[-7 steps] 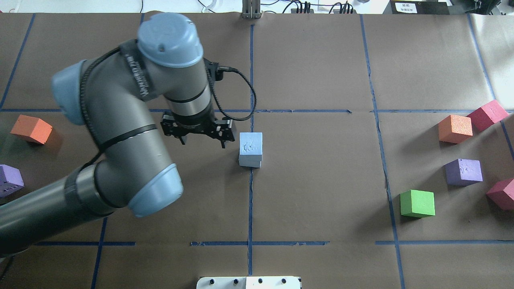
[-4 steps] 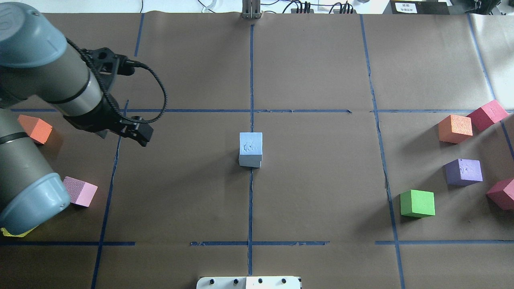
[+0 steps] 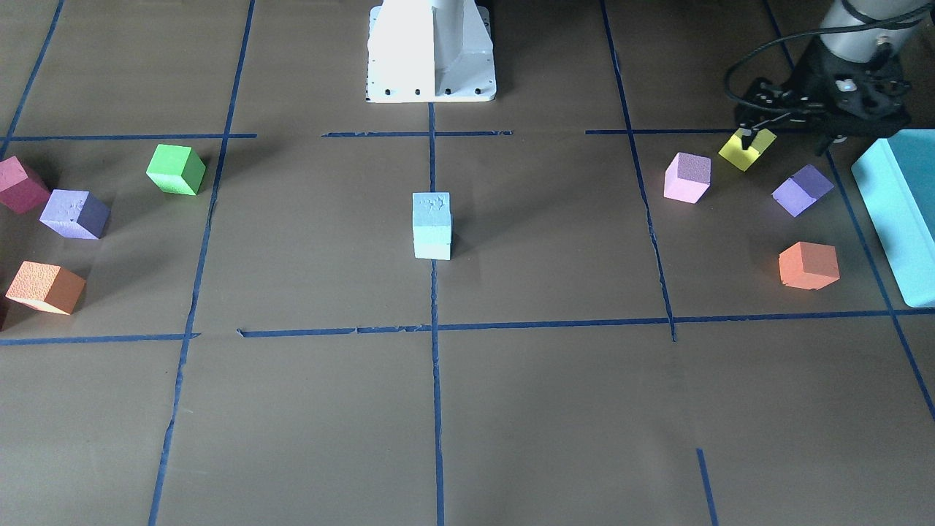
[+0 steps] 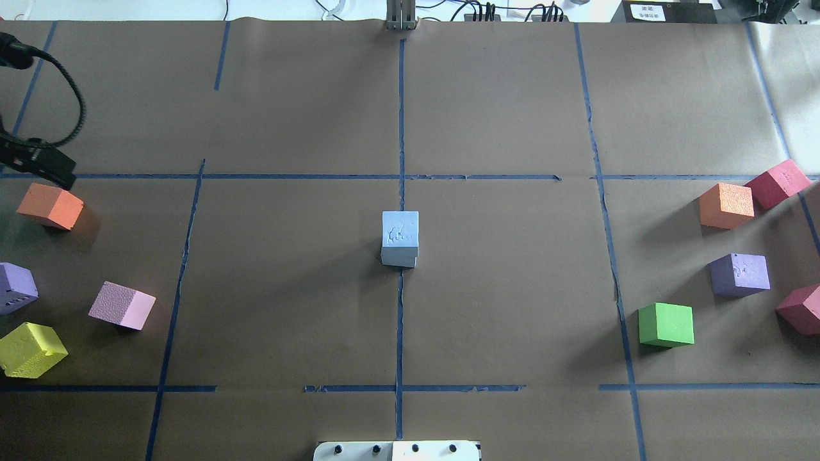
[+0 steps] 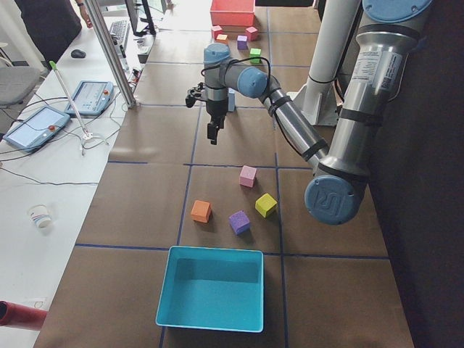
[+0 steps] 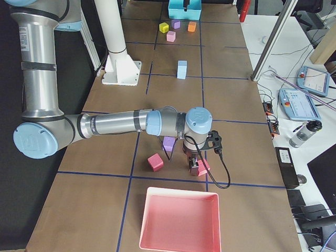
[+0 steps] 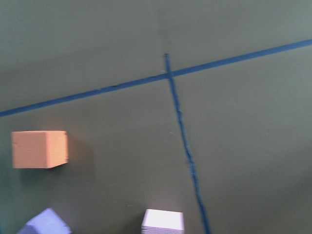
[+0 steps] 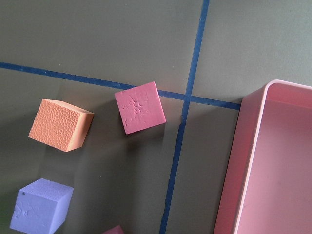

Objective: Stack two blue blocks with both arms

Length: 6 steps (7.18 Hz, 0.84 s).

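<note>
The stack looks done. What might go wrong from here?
1. The top blue block seems slightly out of line with the lower blue block, so a jolt might tip it.
2. The left gripper hangs near the yellow block and pink block. A low sweep toward the centre might knock them or the stack.

Blue blocks: 2, upper blue block (image 4: 400, 229) on lower blue block (image 4: 398, 260); this stack is the reference.

Left of the stack: 1 orange cube (image 4: 50, 205), 1 purple cube (image 4: 16, 287), 1 pink cube (image 4: 122, 305), 1 yellow cube (image 4: 32, 349), 1 turquoise tray (image 5: 209, 324).

Right of the stack: second orange cube (image 4: 726, 205), second purple cube (image 4: 740, 274), 1 green cube (image 4: 666, 324), red cube (image 4: 778, 183), second red cube (image 4: 802, 310), 1 pink tray (image 8: 282, 170).

Totals: orange 2, purple 2, red 2, trays 2.

Arms: 2, left arm (image 5: 290, 123) and right arm (image 6: 115, 123).
</note>
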Available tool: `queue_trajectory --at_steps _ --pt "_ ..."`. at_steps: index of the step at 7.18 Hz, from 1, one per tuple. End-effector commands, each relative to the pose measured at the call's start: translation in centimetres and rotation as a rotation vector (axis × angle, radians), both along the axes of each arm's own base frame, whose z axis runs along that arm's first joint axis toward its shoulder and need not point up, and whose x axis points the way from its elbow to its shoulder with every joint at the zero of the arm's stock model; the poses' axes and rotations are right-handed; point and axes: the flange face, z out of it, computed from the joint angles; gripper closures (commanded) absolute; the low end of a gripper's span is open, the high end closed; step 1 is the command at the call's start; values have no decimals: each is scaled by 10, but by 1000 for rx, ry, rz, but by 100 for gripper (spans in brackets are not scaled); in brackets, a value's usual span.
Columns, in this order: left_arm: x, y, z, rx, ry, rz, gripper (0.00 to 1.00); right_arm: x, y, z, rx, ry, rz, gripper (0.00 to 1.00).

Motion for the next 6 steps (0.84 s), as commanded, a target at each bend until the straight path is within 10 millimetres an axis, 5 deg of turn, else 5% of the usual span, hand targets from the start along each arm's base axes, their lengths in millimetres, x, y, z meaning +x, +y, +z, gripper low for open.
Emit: queue_trajectory --at_steps 1,3,4,6 --pt "-89 -21 75 -57 -24 -36 0 1 4 13 8 8 0 0" --pt "-174 -46 157 -73 -39 -37 0 6 18 30 -9 6 13 0" --pt "-192 -54 193 -76 9 -45 0 10 24 35 12 5 28 0" --pt "-211 -39 278 -91 43 -65 0 12 23 32 2 -1 57 0"
